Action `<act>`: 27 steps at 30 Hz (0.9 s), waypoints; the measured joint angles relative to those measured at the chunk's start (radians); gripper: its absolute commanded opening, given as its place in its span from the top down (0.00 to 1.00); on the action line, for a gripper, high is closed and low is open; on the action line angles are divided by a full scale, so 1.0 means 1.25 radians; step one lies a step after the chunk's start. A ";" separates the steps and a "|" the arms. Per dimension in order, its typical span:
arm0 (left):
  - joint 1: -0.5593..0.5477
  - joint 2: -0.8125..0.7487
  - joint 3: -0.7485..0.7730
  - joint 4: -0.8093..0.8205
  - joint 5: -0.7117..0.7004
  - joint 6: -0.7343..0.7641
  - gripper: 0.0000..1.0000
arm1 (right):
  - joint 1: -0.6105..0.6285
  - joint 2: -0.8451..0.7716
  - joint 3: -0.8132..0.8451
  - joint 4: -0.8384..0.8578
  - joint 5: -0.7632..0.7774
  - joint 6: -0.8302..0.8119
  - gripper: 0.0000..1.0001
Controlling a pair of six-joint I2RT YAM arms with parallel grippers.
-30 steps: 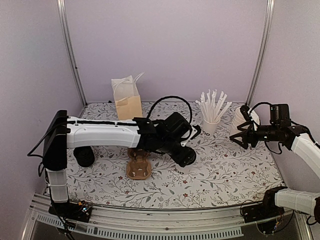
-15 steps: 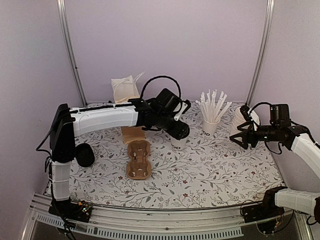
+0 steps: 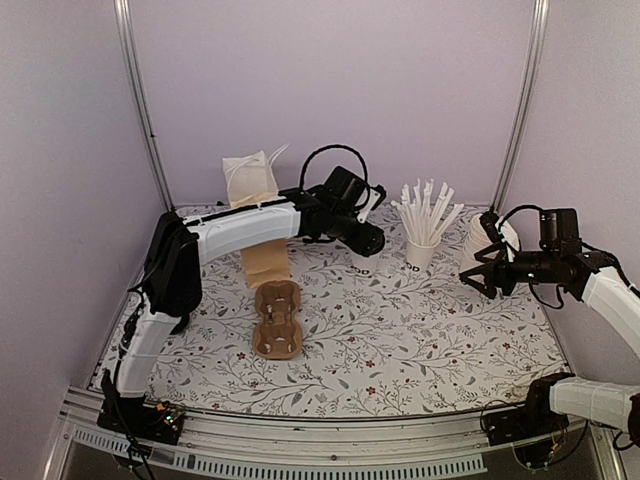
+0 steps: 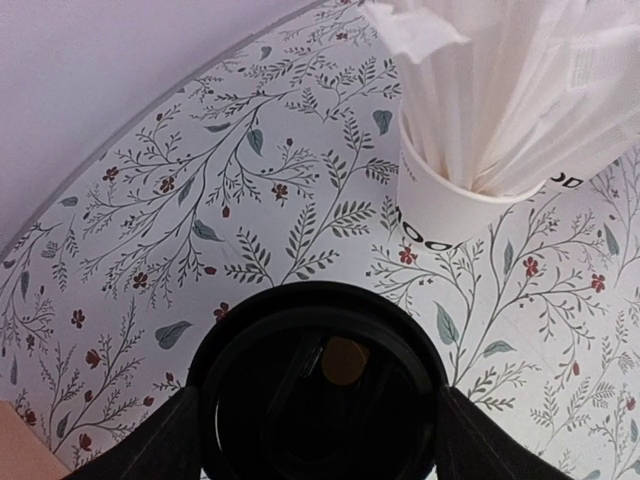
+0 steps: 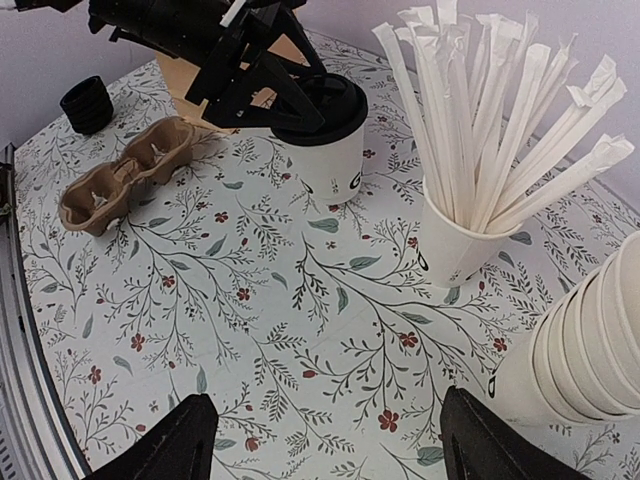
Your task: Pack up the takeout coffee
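Left gripper (image 4: 318, 440) sets its jaws either side of the coffee (image 5: 335, 160) lid beside the straw cup (image 5: 455, 245); whether they pinch is unclear. Right gripper (image 3: 472, 273) hangs beyond that cup, jaws spread.

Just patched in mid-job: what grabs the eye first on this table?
The left gripper with its jaws around a black-lidded coffee cup at the far centre, beside the straw cup. Next, the empty cardboard carrier mid-table, and the right gripper open by the stacked cups at right.
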 measured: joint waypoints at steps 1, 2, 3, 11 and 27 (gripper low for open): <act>0.000 0.007 0.009 0.000 0.004 0.002 0.20 | 0.000 0.000 0.000 0.000 0.001 0.000 0.20; 0.000 0.013 0.018 -0.001 0.007 0.003 0.19 | 0.000 0.000 0.000 0.000 0.001 0.000 0.20; 0.001 0.016 0.023 -0.002 0.009 0.003 0.18 | 0.000 0.000 0.000 0.000 0.002 0.000 0.20; 0.002 0.032 0.046 -0.002 0.019 0.006 0.15 | 0.000 0.000 0.000 0.000 0.002 0.000 0.20; -0.028 -0.063 0.012 -0.030 -0.025 0.025 0.16 | 0.000 0.000 0.000 0.000 0.003 0.000 0.20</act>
